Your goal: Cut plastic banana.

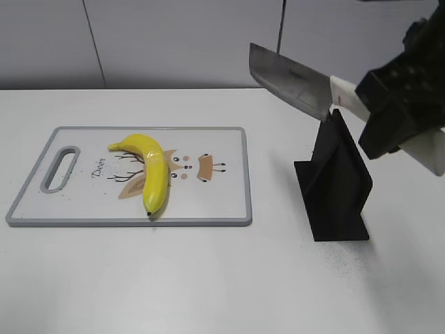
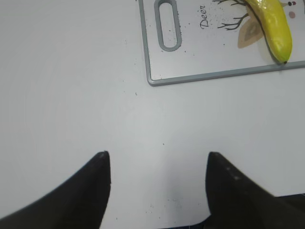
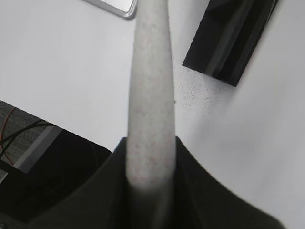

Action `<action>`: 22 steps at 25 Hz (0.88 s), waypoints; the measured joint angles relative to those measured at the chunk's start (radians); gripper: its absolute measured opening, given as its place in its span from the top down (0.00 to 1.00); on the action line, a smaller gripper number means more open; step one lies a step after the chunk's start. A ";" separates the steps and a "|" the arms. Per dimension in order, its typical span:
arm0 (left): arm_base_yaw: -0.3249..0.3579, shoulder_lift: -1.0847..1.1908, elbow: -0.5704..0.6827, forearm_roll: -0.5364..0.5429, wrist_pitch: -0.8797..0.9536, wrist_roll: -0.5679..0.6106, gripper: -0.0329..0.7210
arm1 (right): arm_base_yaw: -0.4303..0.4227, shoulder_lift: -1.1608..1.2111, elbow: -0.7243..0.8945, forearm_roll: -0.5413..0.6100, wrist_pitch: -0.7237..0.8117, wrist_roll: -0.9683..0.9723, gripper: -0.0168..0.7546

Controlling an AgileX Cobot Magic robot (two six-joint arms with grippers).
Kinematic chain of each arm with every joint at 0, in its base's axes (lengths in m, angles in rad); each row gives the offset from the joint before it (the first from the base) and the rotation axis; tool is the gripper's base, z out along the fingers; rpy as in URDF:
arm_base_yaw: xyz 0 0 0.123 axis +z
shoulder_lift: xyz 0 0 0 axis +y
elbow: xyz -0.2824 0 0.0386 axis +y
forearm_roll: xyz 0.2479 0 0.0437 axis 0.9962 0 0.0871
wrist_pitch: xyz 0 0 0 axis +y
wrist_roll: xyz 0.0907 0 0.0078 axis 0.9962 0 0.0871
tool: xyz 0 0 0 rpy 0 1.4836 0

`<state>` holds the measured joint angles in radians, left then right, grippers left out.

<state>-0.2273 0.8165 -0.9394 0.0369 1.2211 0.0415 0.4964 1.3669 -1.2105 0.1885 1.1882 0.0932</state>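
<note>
Plastic banana [image 1: 151, 174] lies on the cutting board [image 1: 222, 209], long axis running toward the board's near edge. Right gripper [image 1: 389, 115] — pinching the knife [image 1: 292, 80] handle — hangs well right; left gripper [image 2: 157, 167] spread, idle.

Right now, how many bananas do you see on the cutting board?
1. The plastic banana lies on the cutting board, left of centre, over the deer drawing, dark tip toward the near edge. None elsewhere in any view.
</note>
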 joint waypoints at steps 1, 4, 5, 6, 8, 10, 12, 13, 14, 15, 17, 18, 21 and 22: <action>0.000 -0.040 0.028 0.000 0.000 -0.001 0.17 | 0.000 -0.015 0.029 0.000 -0.015 0.006 0.77; 0.000 -0.154 0.102 0.000 0.001 -0.002 0.17 | 0.000 -0.053 0.093 0.000 -0.056 0.020 0.77; 0.000 -0.192 0.125 0.000 0.002 -0.002 0.17 | 0.000 -0.064 0.109 0.000 -0.066 0.025 0.77; 0.000 -0.230 0.146 0.000 0.002 -0.002 0.17 | 0.000 -0.072 0.122 0.000 -0.072 0.031 0.77; 0.000 -0.296 0.180 0.000 0.002 -0.002 0.17 | 0.000 -0.089 0.139 0.001 -0.085 0.045 0.77; 0.000 -0.356 0.206 0.000 0.002 -0.002 0.17 | 0.000 -0.101 0.154 0.001 -0.104 0.055 0.77; 0.000 -0.417 0.229 0.000 0.002 -0.002 0.17 | 0.000 -0.113 0.170 0.001 -0.123 0.060 0.77; 0.000 -0.448 0.241 0.000 0.002 -0.002 0.17 | 0.000 -0.117 0.178 0.002 -0.128 0.065 0.77; 0.000 -0.473 0.250 0.000 0.002 -0.002 0.17 | 0.000 -0.121 0.186 0.002 -0.136 0.073 0.77; 0.000 -0.502 0.260 0.000 0.002 -0.002 0.17 | 0.000 -0.125 0.197 0.002 -0.144 0.085 0.77; 0.000 -0.556 0.274 0.000 0.002 -0.002 0.17 | 0.000 -0.128 0.218 0.002 -0.156 0.100 0.77; 0.000 -0.578 0.279 0.000 0.002 -0.002 0.17 | 0.000 -0.128 0.229 0.002 -0.163 0.106 0.77; 0.000 -0.650 0.289 -0.020 0.002 0.024 0.17 | 0.000 -0.128 0.256 0.002 -0.189 0.129 0.77; 0.000 -0.674 0.294 -0.031 0.002 0.035 0.17 | 0.000 -0.129 0.262 0.002 -0.197 0.135 0.77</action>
<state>-0.2273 0.1423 -0.6454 0.0062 1.2230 0.0762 0.4964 1.2380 -0.9485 0.1904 0.9908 0.2285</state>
